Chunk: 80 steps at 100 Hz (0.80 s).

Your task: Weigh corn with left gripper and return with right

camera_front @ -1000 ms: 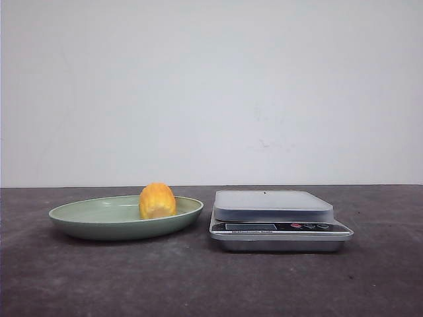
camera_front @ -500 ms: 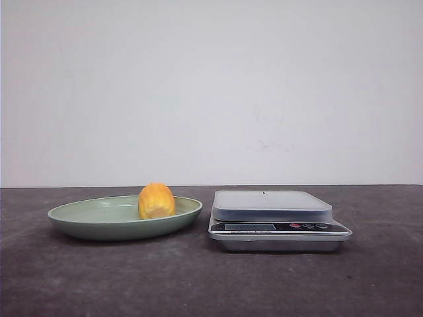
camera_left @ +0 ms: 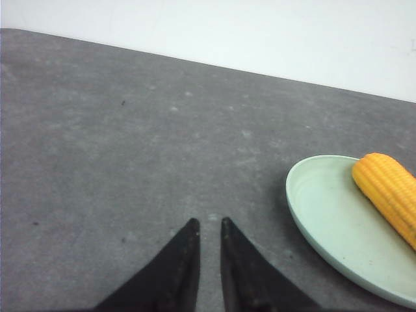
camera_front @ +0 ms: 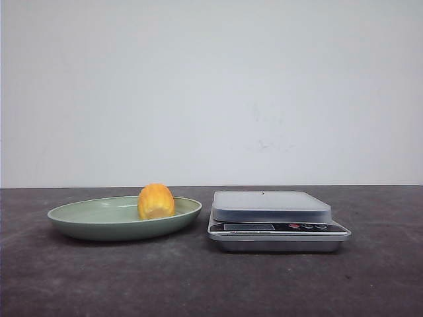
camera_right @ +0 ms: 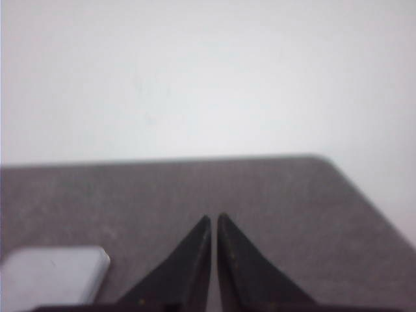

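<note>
The corn [camera_front: 156,201], a short orange-yellow cob piece, lies in the right part of the pale green plate [camera_front: 79,214] at the left of the table. Neither gripper shows in the front view. In the left wrist view my left gripper [camera_left: 209,223] hovers over bare table to the left of the plate [camera_left: 325,214], apart from the corn [camera_left: 390,195]. Its fingers stand nearly together with a narrow gap and hold nothing. In the right wrist view my right gripper [camera_right: 214,218] is shut and empty over the table.
A silver kitchen scale [camera_front: 271,206] with a pale flat platform stands just right of the plate. A corner of it shows in the right wrist view [camera_right: 52,276]. The dark grey table ends at a white wall behind.
</note>
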Available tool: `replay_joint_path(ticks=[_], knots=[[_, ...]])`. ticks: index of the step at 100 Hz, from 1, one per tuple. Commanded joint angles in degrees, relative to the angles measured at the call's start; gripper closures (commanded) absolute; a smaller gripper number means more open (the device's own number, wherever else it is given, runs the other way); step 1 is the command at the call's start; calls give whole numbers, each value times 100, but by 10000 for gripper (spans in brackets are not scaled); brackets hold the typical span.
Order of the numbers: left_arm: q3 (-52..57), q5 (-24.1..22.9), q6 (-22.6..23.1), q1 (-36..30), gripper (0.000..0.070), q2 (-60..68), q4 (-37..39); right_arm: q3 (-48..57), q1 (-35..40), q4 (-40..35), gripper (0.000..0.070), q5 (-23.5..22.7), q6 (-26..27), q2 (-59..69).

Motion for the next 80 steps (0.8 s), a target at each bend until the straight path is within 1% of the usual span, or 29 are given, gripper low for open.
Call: replay_joint_path(ticks=[1, 7, 15, 30, 40, 44, 46, 55, 65, 80], knots=[[-90, -7, 50, 15, 683, -7, -31, -444, -162, 243, 688, -275, -46, 20], [-90, -11, 50, 15, 682, -4, -13, -870, -319, 549, 688, -555, -46, 61], [-90, -11, 50, 15, 682, 11, -31, -1410, -520, 979, 688, -697, -44, 13], [-90, -9, 50, 15, 683, 9, -24, -2133, -726, 1786, 688, -693, -52, -4], [-90, -9, 50, 15, 682, 9, -24, -2527, -780, 2111, 688, -654, -57, -4], [-90, -9, 50, 15, 683, 9, -24, -2627, -780, 2118, 688, -654, -55, -4], [-90, -9, 50, 15, 682, 9, -24, -2634, -780, 1965, 688, -651, -68, -4], [-90, -9, 50, 15, 682, 9, -20, -2634, -780, 1751, 688, -564, -118, -4], [-90, -9, 50, 15, 682, 9, -20, -2634, -780, 1635, 688, -531, -175, -4], [-90, -9, 50, 15, 683, 9, -20, -2634, -778, 1648, 688, -564, -170, -4]])
